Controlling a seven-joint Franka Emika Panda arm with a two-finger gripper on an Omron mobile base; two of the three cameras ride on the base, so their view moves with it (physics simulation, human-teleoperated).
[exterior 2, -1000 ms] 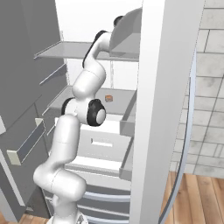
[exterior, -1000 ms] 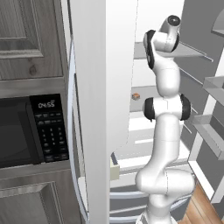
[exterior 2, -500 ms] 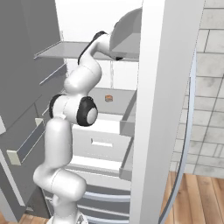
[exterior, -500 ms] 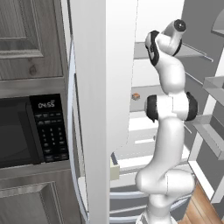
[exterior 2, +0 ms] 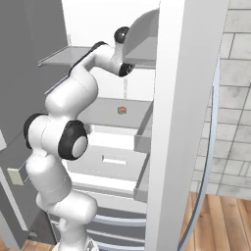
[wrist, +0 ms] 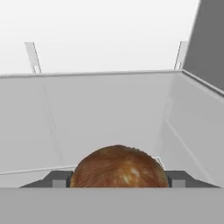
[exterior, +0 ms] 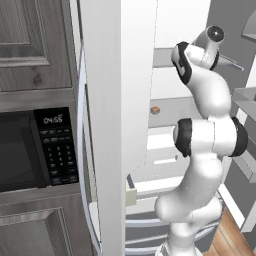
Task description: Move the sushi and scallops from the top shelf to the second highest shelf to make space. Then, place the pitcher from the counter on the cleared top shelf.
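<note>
The gripper (wrist: 118, 183) stands with its jaws wide, one dark fingertip (wrist: 56, 179) showing on each side of the scallops (wrist: 119, 167), a round golden-brown lump sitting right between them at the bottom of the hand view; the pads hold it, but whether it is lifted yet cannot be told. Behind the lump is the top shelf (wrist: 100, 109), the thin grey panel running back to the white rear wall of the fridge. Taking that shelf as the landmark, the sushi (exterior 2: 122, 110) lies one level below it, on the second highest shelf (exterior 2: 105, 110), near the middle of that panel, so the first morsel looks already moved. The step in hand is, by my reading, carrying the scallops away from the top shelf. The next move calls for keeping the fingers squarely on so small and round a thing without squeezing it out sideways, while bringing it down to the level beneath. From both base views the hand itself is hidden behind the arm's upper joints and the fridge door (exterior: 120, 100), and the lower part of the scallops is cut off in the hand view.
</note>
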